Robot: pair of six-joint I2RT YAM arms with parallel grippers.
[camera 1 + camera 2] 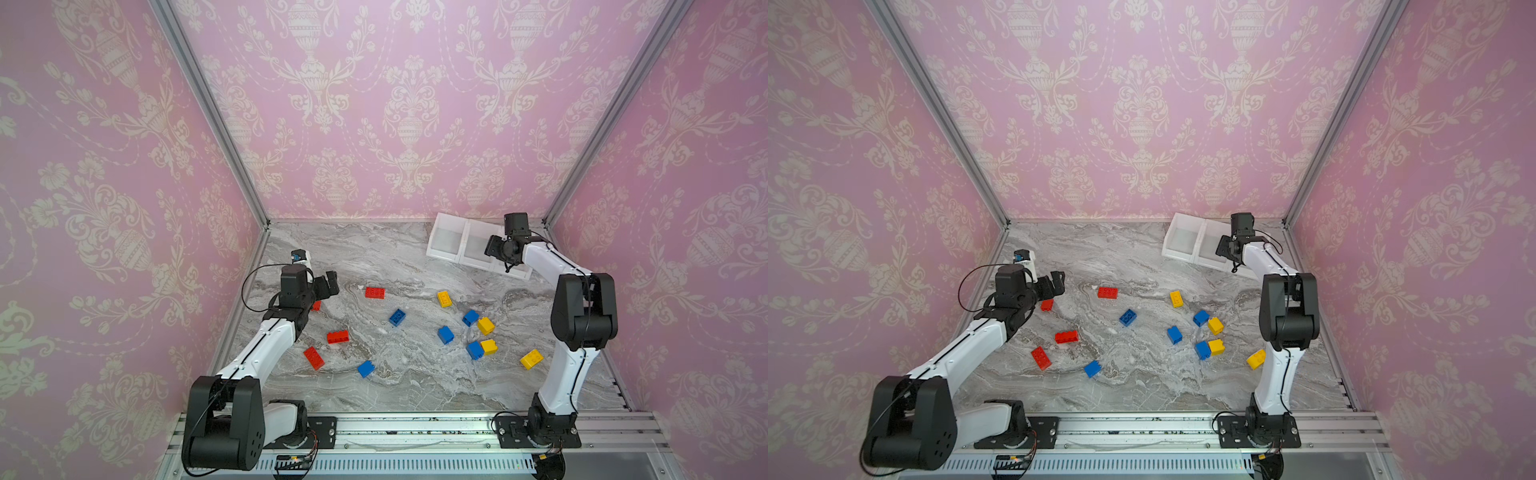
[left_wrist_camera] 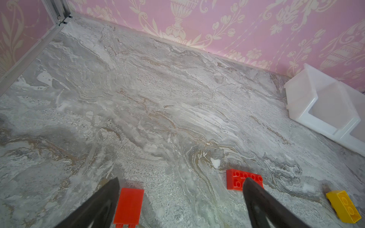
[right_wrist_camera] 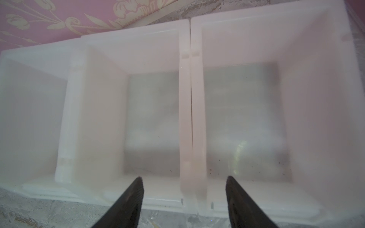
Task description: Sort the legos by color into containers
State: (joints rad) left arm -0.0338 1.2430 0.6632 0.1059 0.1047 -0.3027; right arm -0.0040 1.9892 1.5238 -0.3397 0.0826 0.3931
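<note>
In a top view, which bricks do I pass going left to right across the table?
Slanted red brick → red brick → blue brick → yellow brick. The other bricks overlap sideways, so they are left out.

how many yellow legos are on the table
4 yellow legos: one farthest back, two in the middle cluster, one farthest right. The right arm may hide others.

The left arm (image 1: 266,351) and right arm (image 1: 562,374) have white link shells, boxy black joint housings, looping black cables (image 1: 242,291) and dark tapered fingers (image 2: 256,199).
</note>
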